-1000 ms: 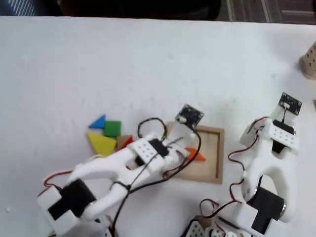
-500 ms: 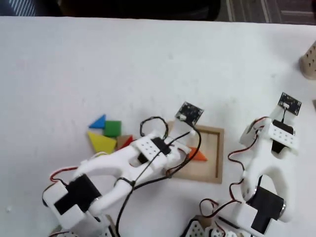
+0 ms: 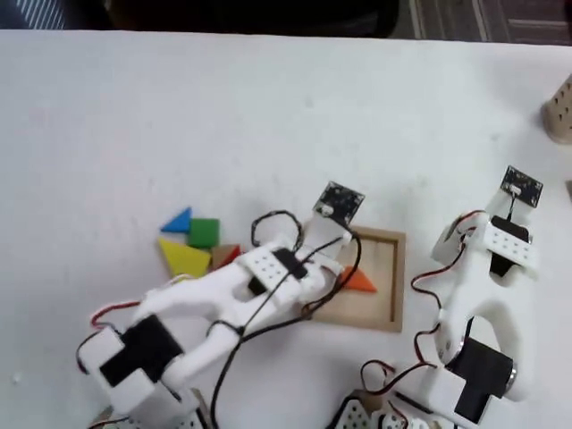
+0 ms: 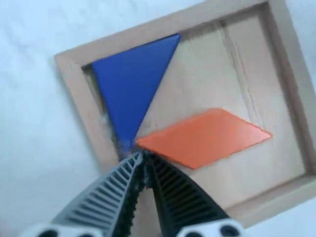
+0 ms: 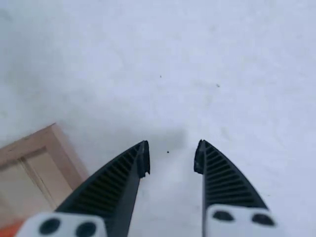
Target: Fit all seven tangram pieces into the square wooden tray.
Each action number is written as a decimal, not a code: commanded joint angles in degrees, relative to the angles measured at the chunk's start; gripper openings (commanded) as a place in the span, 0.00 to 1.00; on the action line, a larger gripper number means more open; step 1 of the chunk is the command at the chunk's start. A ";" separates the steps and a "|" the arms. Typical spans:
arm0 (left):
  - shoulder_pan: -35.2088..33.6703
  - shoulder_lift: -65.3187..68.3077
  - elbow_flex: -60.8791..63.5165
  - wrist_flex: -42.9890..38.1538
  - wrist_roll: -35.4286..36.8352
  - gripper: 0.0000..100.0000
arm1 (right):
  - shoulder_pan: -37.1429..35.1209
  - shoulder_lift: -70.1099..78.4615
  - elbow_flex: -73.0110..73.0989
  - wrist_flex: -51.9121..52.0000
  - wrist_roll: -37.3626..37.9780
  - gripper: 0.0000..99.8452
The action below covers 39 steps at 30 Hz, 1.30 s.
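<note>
White table (image 3: 268,107), dark floor strip past its far edge.

Loose pieces sit in a cluster left of the tray, toward the near edge: small blue triangle (image 3: 177,221), green square (image 3: 204,232) touching it, yellow triangle (image 3: 183,259) just nearer. A brownish piece (image 3: 221,255) and a red piece (image 3: 235,256) are beside those, partly under the left arm (image 3: 223,295).

Left arm reaches across the square wooden tray (image 3: 399,286), near the middle of the near edge. Tray holds a big blue triangle (image 4: 131,84) along one rim and an orange parallelogram (image 4: 205,137), whose corner meets the triangle's tip. Left gripper (image 4: 143,159) has its fingers together, nothing between them, tips right at that meeting point. Can't tell if they touch.

Right arm (image 3: 487,295) is beside the tray, toward the right edge. Right gripper (image 5: 171,157) has its fingers apart and empty over bare table, tray corner just beside it.

Perforated tan object (image 3: 561,112) at the right edge.
</note>
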<state>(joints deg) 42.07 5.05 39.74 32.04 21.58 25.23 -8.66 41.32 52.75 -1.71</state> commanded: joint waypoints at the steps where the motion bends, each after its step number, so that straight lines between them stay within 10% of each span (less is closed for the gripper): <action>1: -0.92 4.09 -6.95 -1.32 3.60 0.02 | -0.84 -1.98 -2.55 -0.22 1.93 0.16; 18: 2.15 8.92 -16.53 -8.79 4.04 0.02 | -0.92 -1.98 -2.55 -0.22 2.29 0.16; 31: 6.64 -5.58 -1.32 -20.48 4.04 0.02 | -2.07 -1.98 -2.46 -0.22 2.55 0.16; 39: -13.85 -9.80 1.58 -9.23 3.60 0.02 | -10.42 -5.58 0.35 1.36 13.19 0.02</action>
<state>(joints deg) 38.29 1.01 42.02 19.47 25.01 18.64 -8.92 41.41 52.84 8.92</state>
